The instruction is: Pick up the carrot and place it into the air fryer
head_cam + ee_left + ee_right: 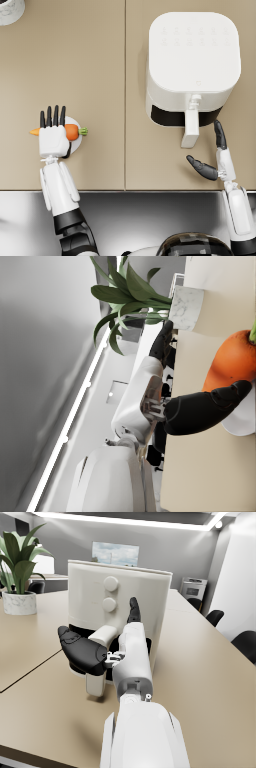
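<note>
1. Carrot (72,132): I log it lying on its side on a small white plate (76,145) on the tan surface (100,75), well apart from the air fryer. Orange pointed tip one way, green stub the other.

2. Left robot hand (53,134): I see it lying over the carrot's middle, fingers stretched flat past it. In the left wrist view the thumb (210,406) touches the carrot's flank. The fingers have not closed round it yet.

3. Right robot hand (216,157): holds nothing, thumb and fingers spread wide, just beside the air fryer's handle (191,125) and not touching it.

4. Air fryer (192,55): white, its drawer appears shut, its front a dark band; I judge it needs pulling out before anything goes in.

5. Handling, my judgement: the carrot should be light, stiff and not fragile, but smooth, round and tapered, so it may roll on the plate or slip toward the thin end.

6. Where to hold: I would take it across the thick middle, near the green end, thumb opposite fingers.

7. Other: potted plant (19,572) at the surface's far edge.
</note>
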Available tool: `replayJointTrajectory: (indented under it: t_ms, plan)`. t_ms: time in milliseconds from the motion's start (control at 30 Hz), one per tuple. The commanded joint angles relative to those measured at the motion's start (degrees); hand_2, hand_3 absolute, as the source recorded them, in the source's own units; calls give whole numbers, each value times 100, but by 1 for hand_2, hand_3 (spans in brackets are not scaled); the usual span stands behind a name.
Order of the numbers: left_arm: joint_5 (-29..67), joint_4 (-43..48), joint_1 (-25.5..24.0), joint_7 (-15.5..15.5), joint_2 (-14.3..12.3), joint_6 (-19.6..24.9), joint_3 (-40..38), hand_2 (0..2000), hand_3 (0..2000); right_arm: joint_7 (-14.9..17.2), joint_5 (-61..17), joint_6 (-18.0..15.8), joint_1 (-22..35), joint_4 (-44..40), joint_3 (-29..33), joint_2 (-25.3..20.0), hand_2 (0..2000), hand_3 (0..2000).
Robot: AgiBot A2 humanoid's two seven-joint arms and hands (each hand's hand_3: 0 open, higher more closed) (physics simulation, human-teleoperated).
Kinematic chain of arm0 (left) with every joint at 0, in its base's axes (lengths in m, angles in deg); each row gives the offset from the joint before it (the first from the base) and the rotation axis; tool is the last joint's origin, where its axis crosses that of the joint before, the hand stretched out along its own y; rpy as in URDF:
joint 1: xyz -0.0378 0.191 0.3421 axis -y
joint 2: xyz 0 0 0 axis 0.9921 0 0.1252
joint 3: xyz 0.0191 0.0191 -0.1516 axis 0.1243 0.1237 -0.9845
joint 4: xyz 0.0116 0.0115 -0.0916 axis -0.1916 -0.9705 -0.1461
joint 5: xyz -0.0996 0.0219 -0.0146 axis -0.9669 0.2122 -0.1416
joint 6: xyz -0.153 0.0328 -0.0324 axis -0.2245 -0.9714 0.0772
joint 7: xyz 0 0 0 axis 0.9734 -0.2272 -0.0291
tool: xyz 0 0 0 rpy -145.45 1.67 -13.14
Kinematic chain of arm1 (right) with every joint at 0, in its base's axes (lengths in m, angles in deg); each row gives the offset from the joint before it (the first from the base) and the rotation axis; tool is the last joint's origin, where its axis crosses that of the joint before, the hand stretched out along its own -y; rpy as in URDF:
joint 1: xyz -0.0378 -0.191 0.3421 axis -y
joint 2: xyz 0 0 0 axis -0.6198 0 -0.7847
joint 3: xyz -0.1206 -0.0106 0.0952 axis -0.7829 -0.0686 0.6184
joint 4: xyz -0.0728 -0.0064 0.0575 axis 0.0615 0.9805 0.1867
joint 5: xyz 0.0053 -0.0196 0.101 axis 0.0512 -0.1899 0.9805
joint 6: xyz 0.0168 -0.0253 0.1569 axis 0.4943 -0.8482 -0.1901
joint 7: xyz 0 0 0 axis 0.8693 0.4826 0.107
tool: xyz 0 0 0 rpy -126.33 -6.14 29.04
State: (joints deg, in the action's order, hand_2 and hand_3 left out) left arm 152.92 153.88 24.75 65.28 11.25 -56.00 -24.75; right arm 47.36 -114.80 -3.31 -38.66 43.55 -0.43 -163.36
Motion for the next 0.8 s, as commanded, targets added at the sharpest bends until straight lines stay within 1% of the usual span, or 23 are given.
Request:
replayJointTrajectory:
  t_ms: [33, 133, 300, 533, 567, 600, 633, 667, 733, 767, 800]
  plan:
    - [262, -267, 210, -8, 8, 30, 102, 0, 0, 0, 0, 0, 63, 31, 94, -36, 0, 0]
    - [848, -485, 313, -20, 1, 77, 93, 0, 0, 0, 0, 0, 42, -7, 61, -60, 0, 0]
    - [1122, -763, 421, -29, -18, 15, 340, 0, 0, 0, 0, 0, 133, -51, 59, -150, 0, 0]
    - [1176, -1921, 962, -66, 2, -287, 655, 0, 0, 0, 1, 0, 203, -6, 101, -248, 0, 0]
    - [1176, -2248, 1111, -65, 7, -330, 649, 0, 0, 0, 1, 0, 190, 32, 111, -253, 0, 0]
    - [1180, -2443, 1151, -20, 13, -374, 674, 0, 0, 0, 1, 0, 179, 20, 114, -259, 0, 0]
    - [1183, -2551, 1161, 18, 25, -411, 696, 1361, 327, 0, 1, 0, 139, 23, 110, -254, 0, 0]
    - [1185, -2697, 1199, 52, 35, -430, 753, 2000, 653, 0, 1, 0, 137, 23, 117, -263, 0, 0]
    - [1179, -2422, 951, 87, 61, -973, 783, 2000, 1307, 0, 1, 0, 112, -14, 97, -274, 0, 0]
    - [1175, -1987, 768, -164, 58, -1399, 727, 2000, 1633, 0, 1, 0, 108, -42, 32, -282, 0, 0]
    - [1175, -1608, 671, -502, 43, -1718, 571, 2000, 1960, 0, 1, 0, 83, -95, -22, -282, 0, 0]
